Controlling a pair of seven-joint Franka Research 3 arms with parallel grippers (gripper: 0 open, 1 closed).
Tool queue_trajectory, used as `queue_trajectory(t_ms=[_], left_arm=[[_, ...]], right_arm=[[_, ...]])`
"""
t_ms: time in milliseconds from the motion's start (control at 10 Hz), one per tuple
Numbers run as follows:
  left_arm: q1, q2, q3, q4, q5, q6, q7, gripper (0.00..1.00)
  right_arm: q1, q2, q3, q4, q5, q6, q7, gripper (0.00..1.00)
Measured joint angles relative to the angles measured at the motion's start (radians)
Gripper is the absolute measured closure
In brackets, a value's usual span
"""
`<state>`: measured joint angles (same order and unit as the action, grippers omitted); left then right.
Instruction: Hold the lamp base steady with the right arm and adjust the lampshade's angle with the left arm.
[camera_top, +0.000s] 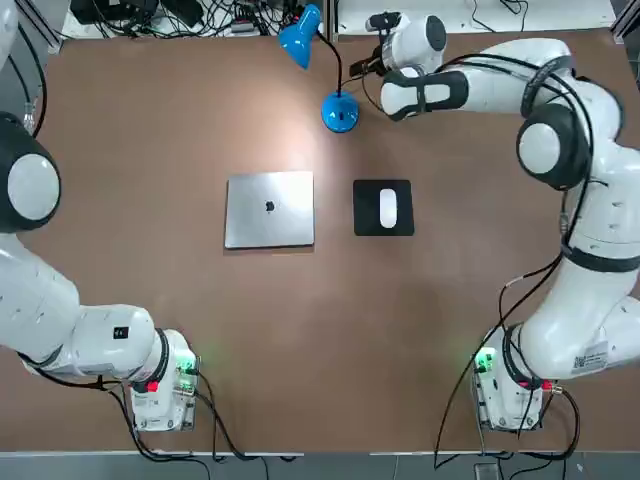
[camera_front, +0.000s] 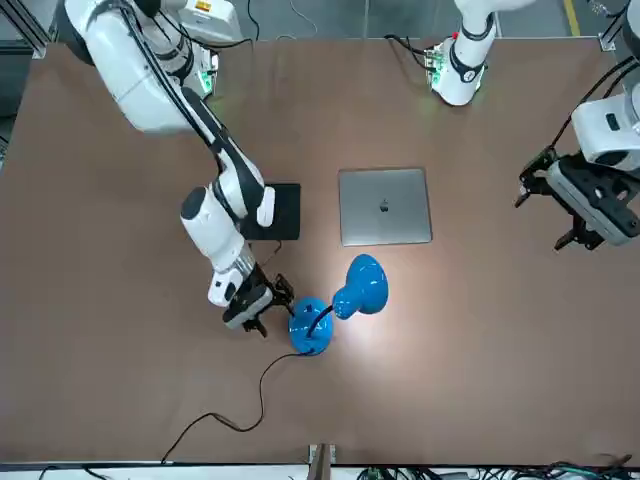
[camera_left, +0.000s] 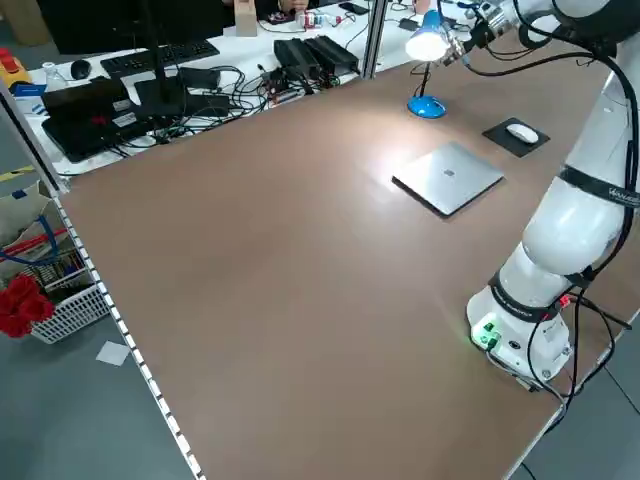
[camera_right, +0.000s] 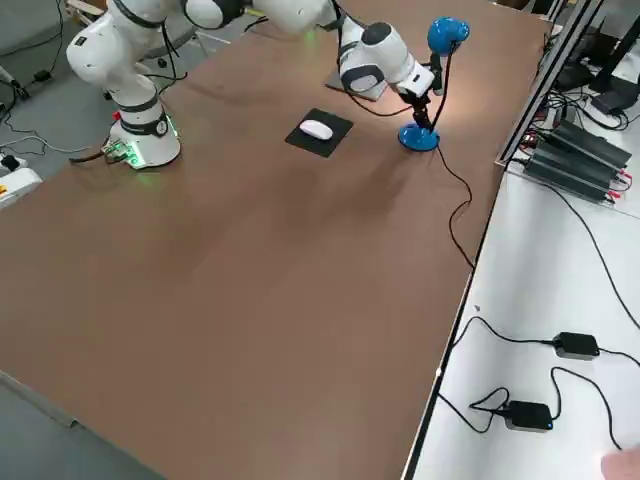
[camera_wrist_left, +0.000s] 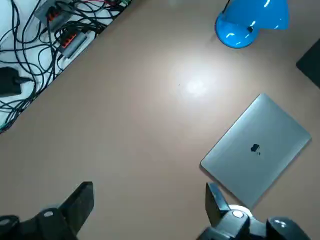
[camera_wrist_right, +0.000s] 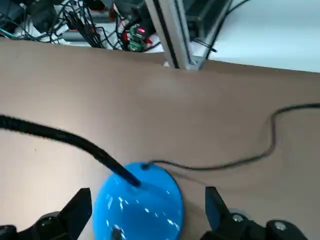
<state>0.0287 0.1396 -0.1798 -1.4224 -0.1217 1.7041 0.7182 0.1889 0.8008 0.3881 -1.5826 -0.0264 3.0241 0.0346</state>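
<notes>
Brown table (camera_top: 275, 350), one laptop (camera_top: 270, 210), two pincers

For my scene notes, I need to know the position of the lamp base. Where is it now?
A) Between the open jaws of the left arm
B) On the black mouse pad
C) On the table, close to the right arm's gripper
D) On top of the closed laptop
C: the lamp base sits on the table beside the right gripper.
</notes>
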Motion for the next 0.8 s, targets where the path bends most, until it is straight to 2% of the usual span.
queue_trajectory(t_ms=[200,300,500,800], left_arm=[[-0.004,0.0,-0.022,0.002,0.0,0.001,0.095,0.01],[-0.002,0.001,-0.035,0.004,0.0,0.001,0.14,0.01],[0.002,0.008,-0.083,0.01,0.0,0.002,0.189,0.01],[0.003,0.048,-0.184,0.036,-0.004,0.01,0.157,0.02]], right_arm=[[0.061,0.094,-0.011,0.137,0.0,0.0,-0.001,0.0],[0.099,0.13,-0.042,0.184,0.0,0.0,-0.002,0.0],[0.146,0.17,-0.087,0.221,0.0,0.014,-0.002,0.0],[0.15,0.204,-0.103,0.229,-0.01,0.029,-0.004,0.04]])
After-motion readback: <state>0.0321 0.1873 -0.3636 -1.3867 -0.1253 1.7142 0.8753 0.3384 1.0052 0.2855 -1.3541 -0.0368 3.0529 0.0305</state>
